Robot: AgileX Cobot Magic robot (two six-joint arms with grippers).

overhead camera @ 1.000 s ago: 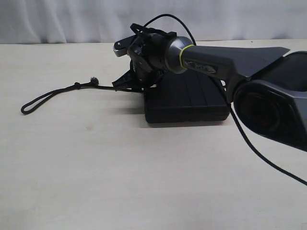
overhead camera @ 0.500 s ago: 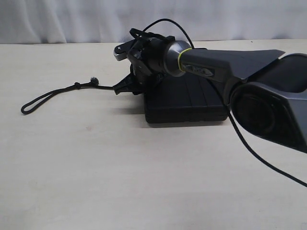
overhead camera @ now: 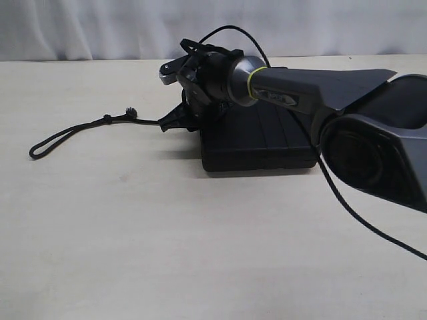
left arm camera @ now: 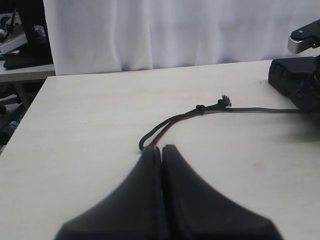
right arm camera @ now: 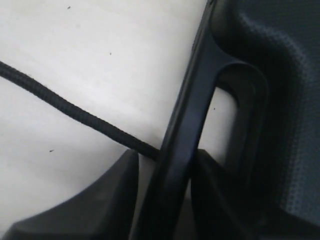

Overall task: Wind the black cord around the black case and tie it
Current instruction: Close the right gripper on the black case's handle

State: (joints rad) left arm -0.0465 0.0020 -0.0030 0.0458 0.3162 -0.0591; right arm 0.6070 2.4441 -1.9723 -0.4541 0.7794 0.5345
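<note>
Pale beige counter [overhead camera: 200,253] carries everything. Grey-and-black right arm [overhead camera: 320,87] reaches across the flat rectangular matte black case [overhead camera: 267,143], which lies flat mid-counter. Thin braided black cord [overhead camera: 73,130] lies on the counter beside the case, with its knotted loop end far out and the other end running to the case's handle bar [right arm camera: 187,125]. Right gripper [right arm camera: 165,152] narrowly parted, fingers either side of that bar where the cord meets it; cannot tell if clamped. Left gripper [left arm camera: 161,150] pressed closed, empty, high above the counter.
</note>
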